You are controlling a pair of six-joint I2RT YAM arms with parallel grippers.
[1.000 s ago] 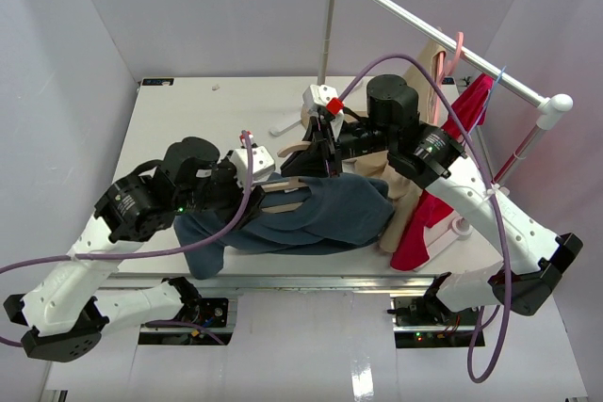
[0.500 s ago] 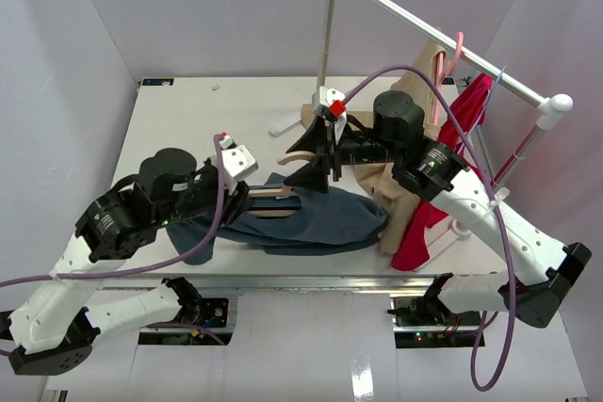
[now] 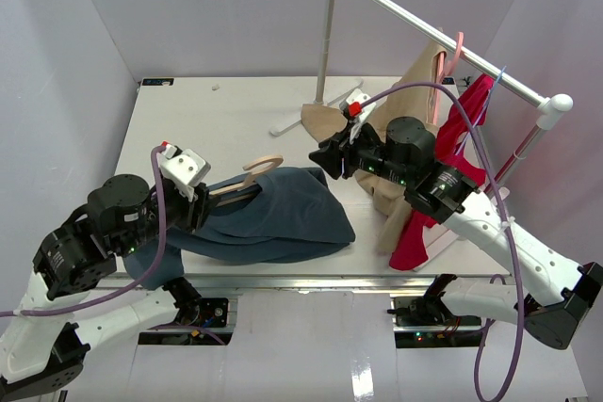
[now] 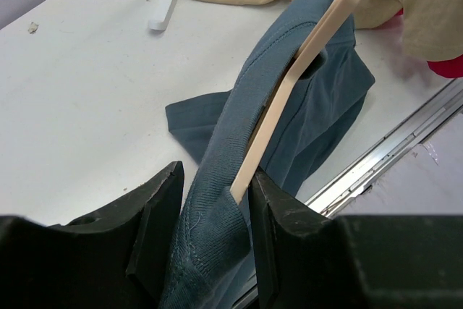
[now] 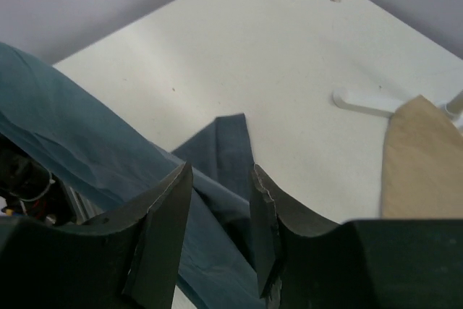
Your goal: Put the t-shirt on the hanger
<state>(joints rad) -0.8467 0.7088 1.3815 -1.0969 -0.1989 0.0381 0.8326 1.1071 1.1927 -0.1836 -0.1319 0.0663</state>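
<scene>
Between left fingers [image 4: 171, 195], clenched on hanger [image 4: 289, 85] plus t-shirt [image 4: 318, 110] collar; hanger's long axis points away toward released, empty right fingers [image 5: 173, 204].

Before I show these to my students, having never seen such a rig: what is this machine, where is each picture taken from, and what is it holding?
These are two robot arms bolted at the near edge of a white table. The wide picture comes from a fixed camera above and behind them. The other two come from a camera on each wrist, so the dark shapes at the bottom are that arm's own jaws. A slate-blue t-shirt lies on the table with a pale wooden hanger partly inside it. The left arm has its jaws shut on shirt fabric and the hanger's end. The right arm hovers beside the shirt, jaws apart, seemingly holding nothing. Behind, a tan garment and a red garment hang from a rail.
</scene>
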